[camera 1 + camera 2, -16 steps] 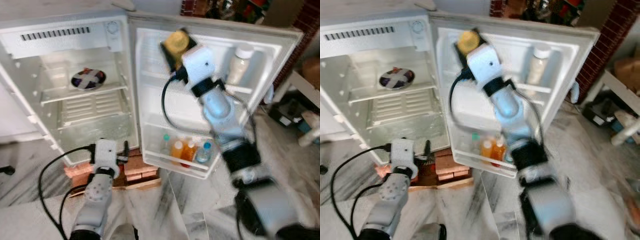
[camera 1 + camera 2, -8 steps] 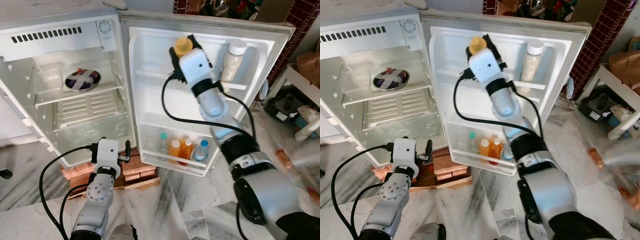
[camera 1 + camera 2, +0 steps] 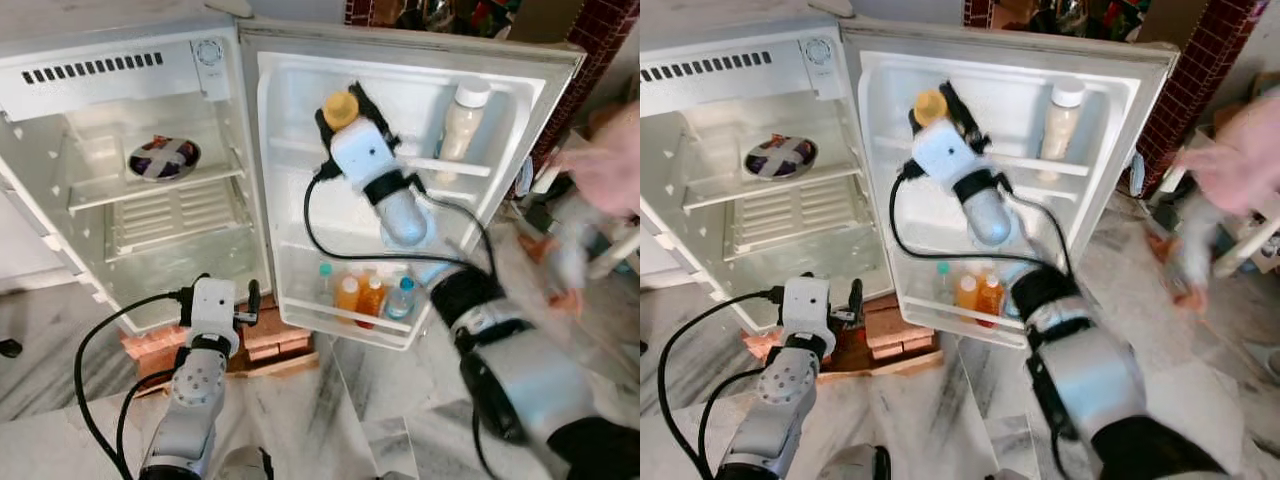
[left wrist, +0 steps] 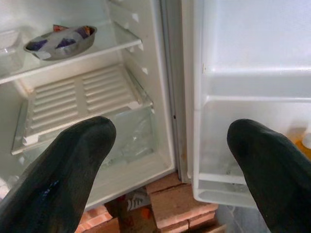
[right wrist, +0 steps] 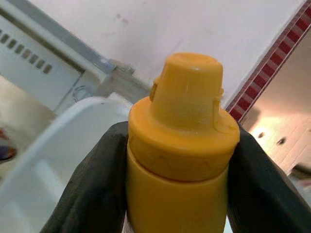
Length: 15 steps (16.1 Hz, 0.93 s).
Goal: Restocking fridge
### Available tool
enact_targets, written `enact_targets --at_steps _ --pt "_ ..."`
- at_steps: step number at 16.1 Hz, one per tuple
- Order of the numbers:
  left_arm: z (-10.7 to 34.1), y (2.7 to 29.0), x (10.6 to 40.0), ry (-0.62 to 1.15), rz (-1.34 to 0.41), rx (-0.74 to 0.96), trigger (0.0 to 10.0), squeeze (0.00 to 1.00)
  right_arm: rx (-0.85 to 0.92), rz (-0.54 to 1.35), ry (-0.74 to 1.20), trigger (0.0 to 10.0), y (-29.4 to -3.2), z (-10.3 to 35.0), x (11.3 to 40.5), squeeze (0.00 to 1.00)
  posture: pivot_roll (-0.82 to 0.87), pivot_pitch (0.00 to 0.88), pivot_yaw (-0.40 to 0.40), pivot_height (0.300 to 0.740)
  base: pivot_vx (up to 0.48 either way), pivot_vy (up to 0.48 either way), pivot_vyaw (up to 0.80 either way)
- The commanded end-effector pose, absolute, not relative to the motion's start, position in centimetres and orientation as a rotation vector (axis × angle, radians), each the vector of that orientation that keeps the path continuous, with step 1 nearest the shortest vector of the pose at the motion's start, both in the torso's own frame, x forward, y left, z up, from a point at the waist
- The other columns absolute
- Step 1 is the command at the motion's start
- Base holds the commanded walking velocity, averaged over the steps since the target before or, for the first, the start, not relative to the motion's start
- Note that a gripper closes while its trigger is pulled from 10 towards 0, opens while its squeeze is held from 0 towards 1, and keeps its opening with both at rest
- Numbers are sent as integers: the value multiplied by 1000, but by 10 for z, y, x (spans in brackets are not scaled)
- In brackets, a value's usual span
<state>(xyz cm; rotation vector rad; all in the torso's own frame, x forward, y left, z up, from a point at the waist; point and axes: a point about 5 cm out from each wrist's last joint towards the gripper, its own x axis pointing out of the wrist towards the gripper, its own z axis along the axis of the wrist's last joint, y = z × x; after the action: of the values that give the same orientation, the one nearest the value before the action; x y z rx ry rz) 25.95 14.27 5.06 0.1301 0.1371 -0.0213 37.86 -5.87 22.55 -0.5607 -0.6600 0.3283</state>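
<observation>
Fridge (image 3: 120, 60) open. Foil-covered bowl (image 3: 163, 158) sits on an inner shelf. Door (image 3: 420, 60) bottom rack (image 3: 345, 322) holds four small bottles (image 3: 362, 297), two of them orange; upper door shelf (image 3: 450, 168) carries a white-capped bottle (image 3: 462, 122). Right pincer (image 3: 345, 108) is raised at the upper door, fingers (image 5: 97, 179) clamped on both sides of a yellow bottle (image 5: 182, 145) (cap end sticking out past the fingertips). Left pincer (image 4: 170, 160) is low in front of the fridge, fingers spread wide, holding nothing. A person's blurred body (image 3: 605, 165) shows at right.
</observation>
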Motion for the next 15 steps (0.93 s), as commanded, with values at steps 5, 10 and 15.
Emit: enact_targets --at_steps 5,10,15 --pt "53 142 252 137 -10 123 10000 0 -618 303 -668 10000 -60 244 389 0 215 118 -45 740 0 0 0" --pt "52 145 248 151 2 129 10000 0 -508 365 -395 10000 -64 207 394 0 229 126 -53 740 0 0 0" --pt "52 144 248 158 -5 128 10000 0 -473 407 -248 10000 -72 191 397 0 221 122 -52 740 0 0 0"
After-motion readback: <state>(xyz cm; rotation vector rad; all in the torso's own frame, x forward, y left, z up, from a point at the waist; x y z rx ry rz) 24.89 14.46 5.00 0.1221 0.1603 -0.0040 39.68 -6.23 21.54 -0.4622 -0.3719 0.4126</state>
